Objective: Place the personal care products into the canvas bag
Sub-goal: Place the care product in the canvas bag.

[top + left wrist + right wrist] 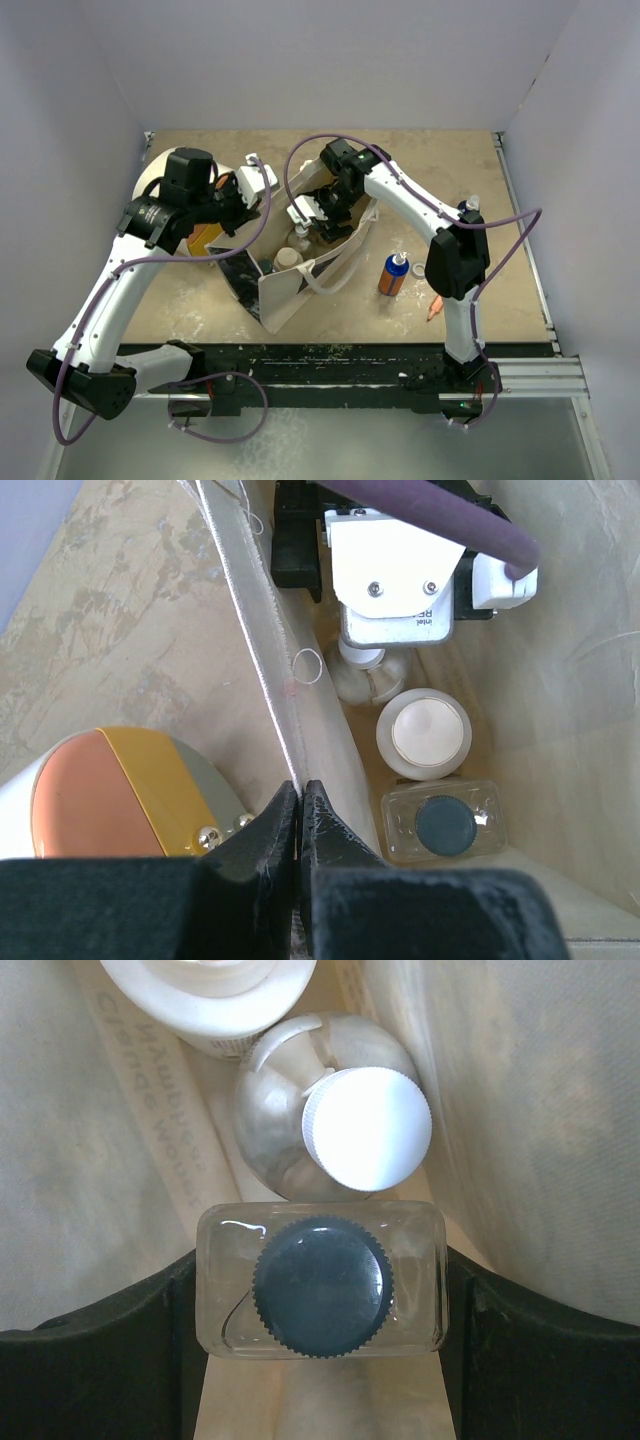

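Note:
The cream canvas bag (pixel 300 290) stands open mid-table. My left gripper (pixel 299 792) is shut on its rim (pixel 262 665), pinching the fabric edge. My right gripper (pixel 320 1300) reaches down inside the bag, its fingers (pixel 120 1345) pressed against both sides of a clear bottle with a black cap (pixel 321 1285). Just beyond that one stands a pearly bottle with a white cap (pixel 365 1125). The left wrist view also shows a white bottle with a tan cap (pixel 424 732) and another clear black-capped bottle (pixel 444 822) standing in the bag. An orange bottle (pixel 392 275) stands on the table right of the bag.
A big white drum with an orange end (pixel 110 790) lies against the bag's left side, under my left arm. A small white cap (pixel 418 270) and a thin orange stick (pixel 433 308) lie near the orange bottle. White walls enclose the table.

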Motion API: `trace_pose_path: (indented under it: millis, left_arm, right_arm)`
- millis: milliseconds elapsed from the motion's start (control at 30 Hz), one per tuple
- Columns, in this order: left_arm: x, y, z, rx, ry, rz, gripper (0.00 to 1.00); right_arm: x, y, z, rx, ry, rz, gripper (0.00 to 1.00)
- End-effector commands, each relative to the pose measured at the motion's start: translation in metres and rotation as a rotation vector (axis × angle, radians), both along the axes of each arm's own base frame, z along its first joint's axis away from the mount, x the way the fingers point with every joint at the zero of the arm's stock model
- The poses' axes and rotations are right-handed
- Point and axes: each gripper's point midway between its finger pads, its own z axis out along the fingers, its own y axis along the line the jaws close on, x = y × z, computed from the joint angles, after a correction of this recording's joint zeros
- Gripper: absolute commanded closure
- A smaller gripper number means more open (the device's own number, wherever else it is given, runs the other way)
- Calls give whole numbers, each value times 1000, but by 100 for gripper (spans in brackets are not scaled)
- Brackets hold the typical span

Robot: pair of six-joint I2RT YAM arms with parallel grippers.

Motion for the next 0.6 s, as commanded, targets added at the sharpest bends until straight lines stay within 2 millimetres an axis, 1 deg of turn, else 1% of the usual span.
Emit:
trace_pose_path:
  millis: [0,167,400,567]
  left_arm:
    - [-5,4,2,-1,-17,-5,96]
    - [-4,4,2,-3,-16,-4,96]
    - [-4,4,1,-2,-16,-6,95]
    - [-4,3,-1,-3,-9,-6,96]
  right_arm:
    - [-10,7,40,82,-26,-1,26]
    - [-11,6,46,90,-33,-7,23]
    - [-13,8,62,122,-49,-13,16]
    - [-14,9,72,142,-56,-18,14]
